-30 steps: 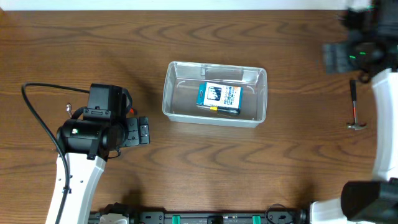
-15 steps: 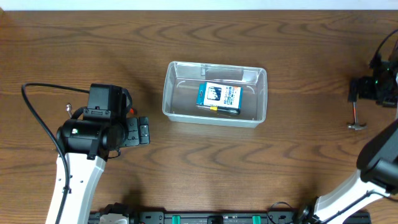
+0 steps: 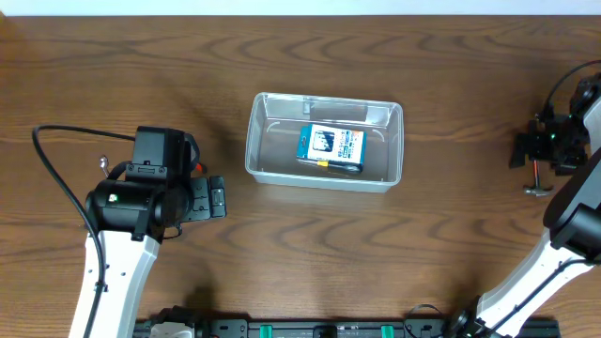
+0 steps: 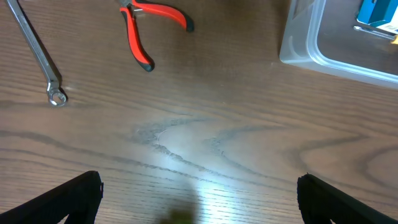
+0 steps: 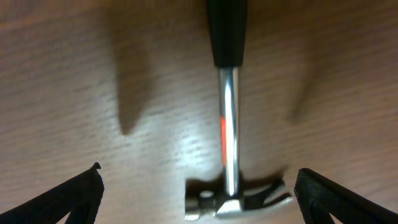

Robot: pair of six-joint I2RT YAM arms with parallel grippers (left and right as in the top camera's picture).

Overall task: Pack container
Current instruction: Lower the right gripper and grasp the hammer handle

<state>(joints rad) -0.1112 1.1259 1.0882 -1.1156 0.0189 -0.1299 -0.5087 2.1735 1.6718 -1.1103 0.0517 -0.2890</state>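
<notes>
Overhead, the container [image 3: 274, 150] is sitting in the middle of the table [image 3: 141, 56], with a small box [image 3: 331, 146] lying inside and room beside it for tools. Well to its right, the right gripper [image 5: 198, 186] is hovering over the hammer [image 5: 229, 124]. Its fingers are spread wide either side of the shaft, probably lining up a grasp. The left gripper [image 4: 199, 193] is hanging with fingers apart, holding nothing, near the pliers [image 4: 149, 28] and wrench [image 4: 37, 53], likely waiting its turn.
</notes>
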